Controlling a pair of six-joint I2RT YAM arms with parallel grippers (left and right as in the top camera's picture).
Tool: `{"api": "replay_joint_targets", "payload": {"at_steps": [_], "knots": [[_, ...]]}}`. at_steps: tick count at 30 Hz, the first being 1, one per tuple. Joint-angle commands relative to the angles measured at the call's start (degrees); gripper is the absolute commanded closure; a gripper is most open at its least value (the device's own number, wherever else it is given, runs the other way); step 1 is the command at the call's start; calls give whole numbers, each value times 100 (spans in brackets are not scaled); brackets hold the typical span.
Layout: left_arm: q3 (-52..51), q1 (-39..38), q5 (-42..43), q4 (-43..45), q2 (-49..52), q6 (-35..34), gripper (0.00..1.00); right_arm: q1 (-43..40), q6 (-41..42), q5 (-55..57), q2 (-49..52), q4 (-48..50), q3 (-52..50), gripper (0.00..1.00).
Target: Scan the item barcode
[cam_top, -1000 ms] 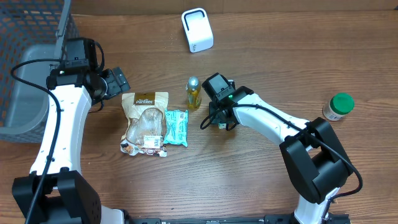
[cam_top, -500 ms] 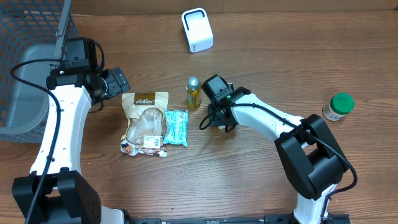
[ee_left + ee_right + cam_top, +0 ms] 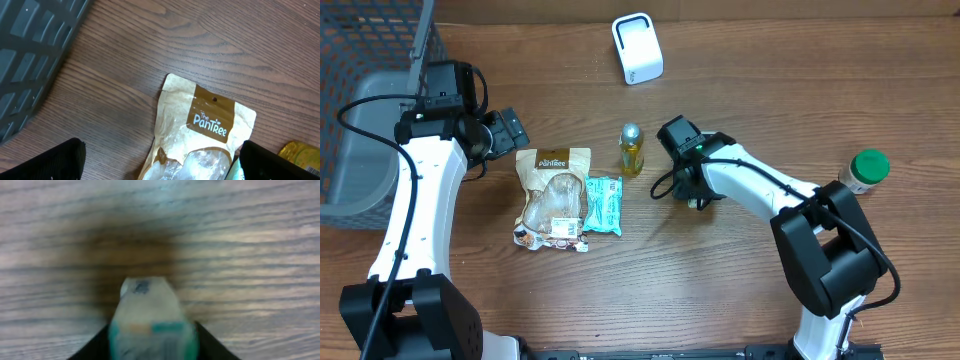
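My right gripper [image 3: 694,192] points down at the table right of the middle. In the right wrist view my right gripper [image 3: 151,342] is partly open around a small white and teal item [image 3: 150,315] that fills the gap between both fingers; the picture is blurred and no barcode can be made out. The white scanner [image 3: 637,48] stands at the back of the table. My left gripper [image 3: 510,132] hangs open above the top of a tan PanTree pouch [image 3: 553,195]. The left wrist view shows the same pouch [image 3: 205,130] between the wide-apart fingers, which do not touch it.
A teal packet [image 3: 603,203] lies beside the pouch. A small yellow bottle [image 3: 632,148] stands just left of the right gripper. At the right edge stands a jar with a green lid [image 3: 865,169]. A grey mesh basket [image 3: 365,120] fills the far left.
The right gripper has shifted a little to the right with the small item and its wrist has turned. The left arm has not moved.
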Motion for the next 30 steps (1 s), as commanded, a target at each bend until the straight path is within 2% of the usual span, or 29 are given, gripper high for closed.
{"api": "replay_joint_targets", "payload": {"at_steps": [1, 3, 11, 17, 30], "knots": [[70, -11, 24, 9, -61, 44, 0, -24, 70, 7, 55, 92, -50, 52], [70, -11, 24, 9, -61, 44, 1, -26, 68, 17, 55, 127, -48, 44], [70, -11, 24, 9, -61, 44, 1, -120, 70, 76, -70, -498, 597, 39], [70, -11, 24, 9, -61, 44, 0, -127, 90, -269, -197, -734, 946, 39], [70, -11, 24, 9, -61, 44, 0, -151, 87, -920, -197, -691, 966, 40]]}}
